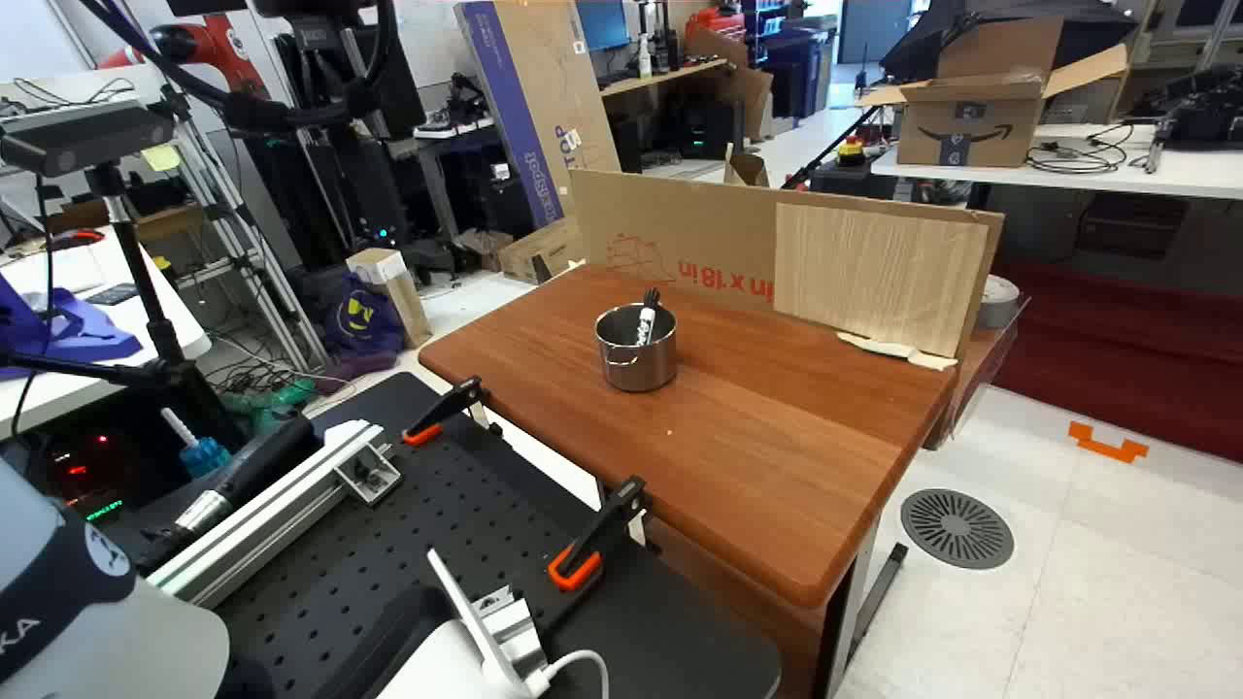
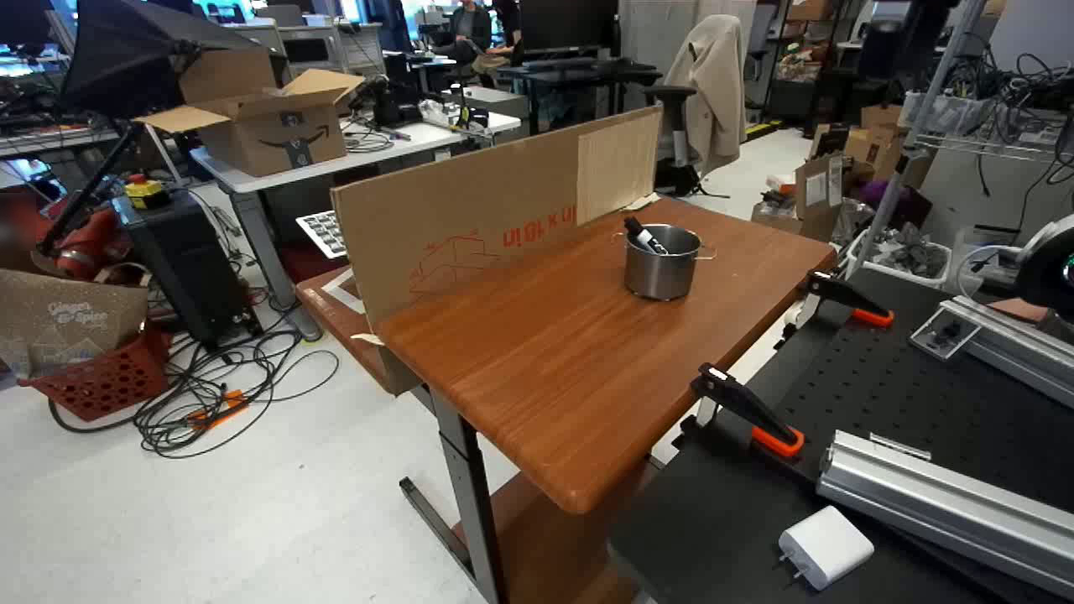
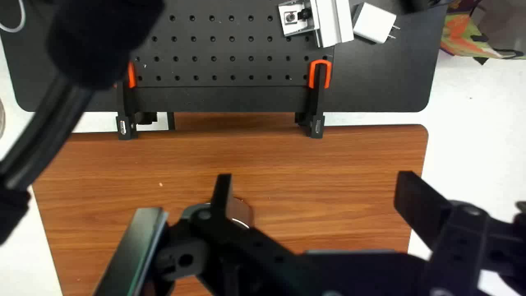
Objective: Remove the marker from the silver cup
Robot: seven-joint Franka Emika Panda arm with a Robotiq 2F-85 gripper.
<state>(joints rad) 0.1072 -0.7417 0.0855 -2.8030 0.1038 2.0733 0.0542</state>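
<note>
Tabletop, marker tilted in cup, black end up

Ext. views share table from opp. ends; wrist looks straight dn.

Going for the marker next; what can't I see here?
The marker: lower end hidden by the wall of the silver cup, both exterior views.
Wrist view: gripper hides most of the silver cup; no marker shows.
Wrist view: bottom edge cuts off the wooden table.
</note>
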